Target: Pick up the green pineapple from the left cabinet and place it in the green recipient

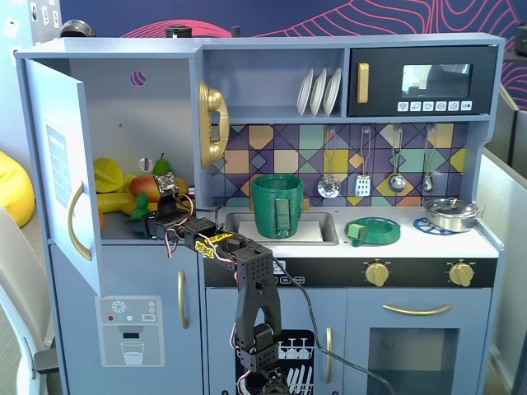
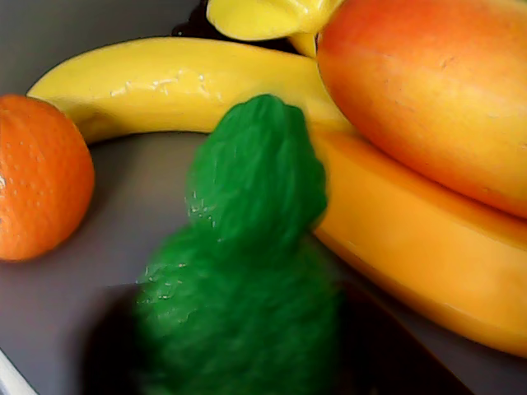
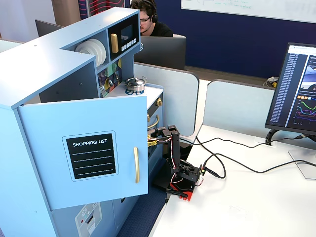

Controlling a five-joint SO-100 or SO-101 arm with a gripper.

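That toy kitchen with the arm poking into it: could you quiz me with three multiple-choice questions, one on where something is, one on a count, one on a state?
1. Where does the tall green pot stand?
A. In the sink
B. Inside the microwave
C. On the plate shelf

2. How many white plates stand on the shelf?
A. One
B. Three
C. Six

3. How is the left cabinet's door?
A. Shut
B. Swung open
C. Taken off

Answers:
1. A: a fixed view shows the pot in the sink basin.
2. B: three stand side by side left of the microwave.
3. B: it hangs open while the arm's claw reaches in by the fruit, where the wrist view shows the green pineapple.
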